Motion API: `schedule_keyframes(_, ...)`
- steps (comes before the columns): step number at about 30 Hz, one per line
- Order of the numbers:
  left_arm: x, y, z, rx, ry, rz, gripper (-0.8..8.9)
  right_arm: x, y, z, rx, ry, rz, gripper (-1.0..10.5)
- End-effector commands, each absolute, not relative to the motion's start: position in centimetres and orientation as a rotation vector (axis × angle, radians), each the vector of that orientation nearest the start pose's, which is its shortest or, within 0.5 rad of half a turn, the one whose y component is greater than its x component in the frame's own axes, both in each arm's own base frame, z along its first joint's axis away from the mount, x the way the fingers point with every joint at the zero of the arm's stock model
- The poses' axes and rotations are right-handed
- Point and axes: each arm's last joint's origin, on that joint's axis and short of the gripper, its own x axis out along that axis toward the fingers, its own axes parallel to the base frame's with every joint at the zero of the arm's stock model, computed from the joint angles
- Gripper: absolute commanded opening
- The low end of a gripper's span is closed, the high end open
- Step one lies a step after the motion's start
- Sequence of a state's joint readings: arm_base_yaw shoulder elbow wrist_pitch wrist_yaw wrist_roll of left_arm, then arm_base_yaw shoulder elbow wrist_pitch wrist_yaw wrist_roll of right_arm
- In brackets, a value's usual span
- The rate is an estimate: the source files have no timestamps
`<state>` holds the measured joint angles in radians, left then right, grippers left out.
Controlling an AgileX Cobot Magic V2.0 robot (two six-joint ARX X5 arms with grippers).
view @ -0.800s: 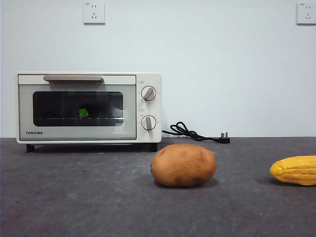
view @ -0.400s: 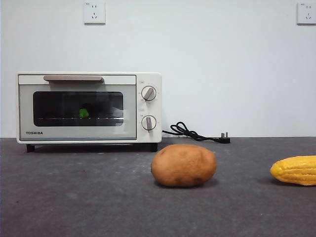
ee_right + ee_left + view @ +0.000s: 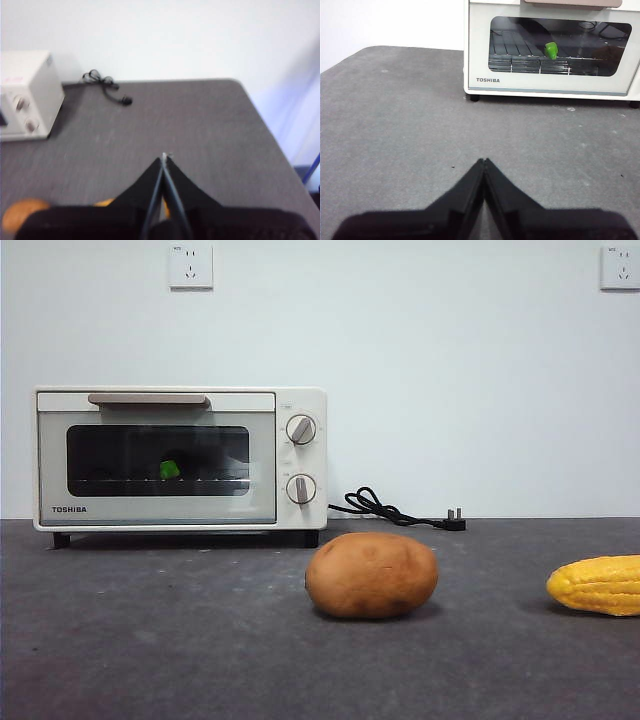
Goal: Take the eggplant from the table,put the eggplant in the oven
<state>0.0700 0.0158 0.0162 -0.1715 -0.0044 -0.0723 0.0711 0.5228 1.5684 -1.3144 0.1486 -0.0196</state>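
Note:
The cream-white oven (image 3: 180, 458) stands at the back left of the table (image 3: 200, 640) with its glass door closed. Through the window, the eggplant's green cap (image 3: 169, 469) shows on the wire rack; its purple body is lost in the dark interior. The left wrist view shows the same green cap (image 3: 551, 50) behind the oven (image 3: 550, 50) glass. My left gripper (image 3: 484, 161) is shut and empty, held back over bare table in front of the oven. My right gripper (image 3: 164, 156) is shut and empty too, over the right part of the table. Neither arm appears in the front view.
A brown potato (image 3: 372, 575) lies mid-table and a yellow corn cob (image 3: 598, 585) at the right edge. A black power cord with plug (image 3: 395, 508) lies right of the oven by the wall. The table's right edge (image 3: 260, 120) shows in the right wrist view.

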Motion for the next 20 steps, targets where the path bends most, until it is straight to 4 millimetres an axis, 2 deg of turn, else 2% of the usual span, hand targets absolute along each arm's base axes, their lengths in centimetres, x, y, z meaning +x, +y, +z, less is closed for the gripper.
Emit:
schedule_keyframes(1,9.7,0.7,14.9,-0.085,0.170,0.078,-0.04,-3.7,-0.6,44.0,-0.043,0.160,-0.092,0.0)
schedule_keyframes(6,9.7,0.7,14.9,-0.086,0.170,0.077,-0.04,-0.4,-0.4,40.0,-0.017,0.012,-0.094,0.0)
schedule_keyframes(13,9.7,0.7,14.9,-0.086,0.170,0.078,-0.04,5.0,-0.1,32.4,0.074,-0.088,-0.063,0.0)
schedule_keyframes(20,9.7,0.7,14.9,-0.086,0.170,0.078,-0.04,8.1,0.0,25.4,0.138,-0.109,-0.053,0.0)
